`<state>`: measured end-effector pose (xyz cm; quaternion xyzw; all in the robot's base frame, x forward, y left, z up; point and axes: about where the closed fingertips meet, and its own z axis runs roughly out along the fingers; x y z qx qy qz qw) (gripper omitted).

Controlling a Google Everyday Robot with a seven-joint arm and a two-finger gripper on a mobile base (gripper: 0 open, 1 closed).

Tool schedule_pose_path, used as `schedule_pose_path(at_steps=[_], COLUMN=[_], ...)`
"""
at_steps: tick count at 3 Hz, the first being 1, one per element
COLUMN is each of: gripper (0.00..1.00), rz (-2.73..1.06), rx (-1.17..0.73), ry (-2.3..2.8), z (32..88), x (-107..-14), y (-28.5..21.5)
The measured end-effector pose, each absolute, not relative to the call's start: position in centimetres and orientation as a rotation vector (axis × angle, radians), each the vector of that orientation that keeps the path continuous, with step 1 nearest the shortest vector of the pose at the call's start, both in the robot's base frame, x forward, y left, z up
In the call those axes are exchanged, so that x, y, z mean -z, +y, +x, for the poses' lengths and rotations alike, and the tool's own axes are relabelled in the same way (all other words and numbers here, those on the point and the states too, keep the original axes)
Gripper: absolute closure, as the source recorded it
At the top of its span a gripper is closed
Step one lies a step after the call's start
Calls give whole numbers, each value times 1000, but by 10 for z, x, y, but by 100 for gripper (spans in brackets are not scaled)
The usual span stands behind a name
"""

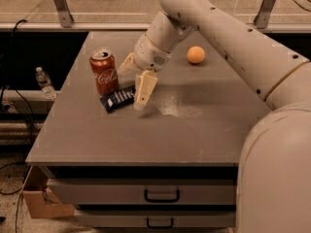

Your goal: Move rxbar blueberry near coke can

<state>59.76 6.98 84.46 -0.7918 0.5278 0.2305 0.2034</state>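
The coke can stands upright left of centre on the table; its contents are hidden. The rxbar blueberry lies flat just beside it, lower right. The gripper, fingers spread wide and clasping nothing, is at the bar's right end. 1 orange sits well apart, upper right.

The pale arm comes in from the lower right, rises to a bend at the top of the view, then slopes down leftward; the wrist points down and to the left; the gripper hangs low over the left half of the desk; its jaws stand spread apart.
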Motion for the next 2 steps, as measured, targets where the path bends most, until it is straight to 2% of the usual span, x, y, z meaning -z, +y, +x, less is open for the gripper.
schedule_pose_path(at_steps=[1,2], gripper=[0,0], rz=[-2209,-2281], rx=[-643,-532], ry=[1472,1478], z=[598,600], x=[-845,-864], y=[70,71])
